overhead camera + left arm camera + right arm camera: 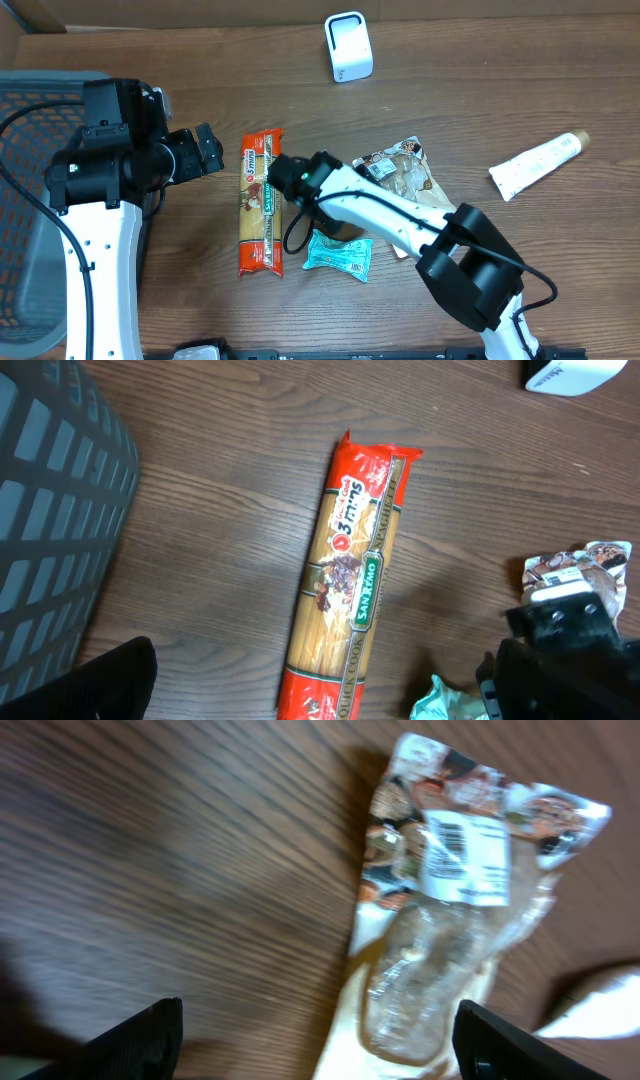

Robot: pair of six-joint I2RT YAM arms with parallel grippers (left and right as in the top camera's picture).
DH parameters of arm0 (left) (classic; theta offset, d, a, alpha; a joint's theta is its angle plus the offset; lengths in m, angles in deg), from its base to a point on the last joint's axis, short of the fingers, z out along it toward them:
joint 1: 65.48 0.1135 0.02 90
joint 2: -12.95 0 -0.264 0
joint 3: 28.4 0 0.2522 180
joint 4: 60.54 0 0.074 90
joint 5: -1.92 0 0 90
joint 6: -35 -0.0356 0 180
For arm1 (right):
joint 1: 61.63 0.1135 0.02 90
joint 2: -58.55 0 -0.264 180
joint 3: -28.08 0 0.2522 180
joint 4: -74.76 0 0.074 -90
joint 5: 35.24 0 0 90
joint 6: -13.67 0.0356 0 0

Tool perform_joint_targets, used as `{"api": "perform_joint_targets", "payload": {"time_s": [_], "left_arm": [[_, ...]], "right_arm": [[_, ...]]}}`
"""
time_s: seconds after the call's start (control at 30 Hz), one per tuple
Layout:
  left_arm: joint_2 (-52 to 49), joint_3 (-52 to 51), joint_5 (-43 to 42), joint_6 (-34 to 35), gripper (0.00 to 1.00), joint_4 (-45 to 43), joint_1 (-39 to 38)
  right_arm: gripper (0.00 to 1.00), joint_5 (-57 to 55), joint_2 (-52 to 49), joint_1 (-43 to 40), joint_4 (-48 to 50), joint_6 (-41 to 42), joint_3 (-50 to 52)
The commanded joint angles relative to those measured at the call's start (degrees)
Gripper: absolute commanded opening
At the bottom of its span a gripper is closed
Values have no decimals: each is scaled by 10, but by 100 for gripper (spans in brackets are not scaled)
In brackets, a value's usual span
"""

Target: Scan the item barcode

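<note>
A long red-and-orange spaghetti pack point(262, 205) lies flat on the wooden table, seen lengthwise in the left wrist view point(350, 570). My left gripper point(213, 150) hovers open just left of it, the pack's lower end showing between its fingers point(320, 695). My right gripper point(278, 176) hangs to the right of the pack, open and empty point(320, 1050). In the blurred right wrist view a clear snack bag point(450, 920) lies on the table with a white barcode label point(462, 858) facing up. The white scanner point(348, 47) stands at the back.
A grey mesh basket point(40, 200) stands at the left edge, also in the left wrist view point(50, 510). The clear snack bag point(405, 170) and a teal packet point(338, 255) lie under the right arm. A white tube point(535, 165) lies far right.
</note>
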Motion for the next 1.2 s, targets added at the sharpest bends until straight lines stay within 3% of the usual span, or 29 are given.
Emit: {"api": "perform_joint_targets", "payload": {"time_s": [0.0,0.33,0.47,0.6,0.77,0.93,1.17], "left_arm": [[-4,11,4,-9,100,-1,0],[-4,11,4,-9,100,-1,0],[-4,11,4,-9,100,-1,0],[-4,11,4,-9,100,-1,0],[-4,11,4,-9,100,-1,0],[-4,11,4,-9,100,-1,0],[-4,11,4,-9,99,-1,0]], "right_arm": [[87,90,30,-43,0,1,-49],[80,278,64,-221,-45,-7,-67],[79,370,63,-281,-59,-97,-45],[73,379,63,-309,-47,-158,-6],[81,379,63,-345,-9,-203,50],[82,406,63,-395,30,-216,81],[86,559,61,-466,74,-347,84]]}}
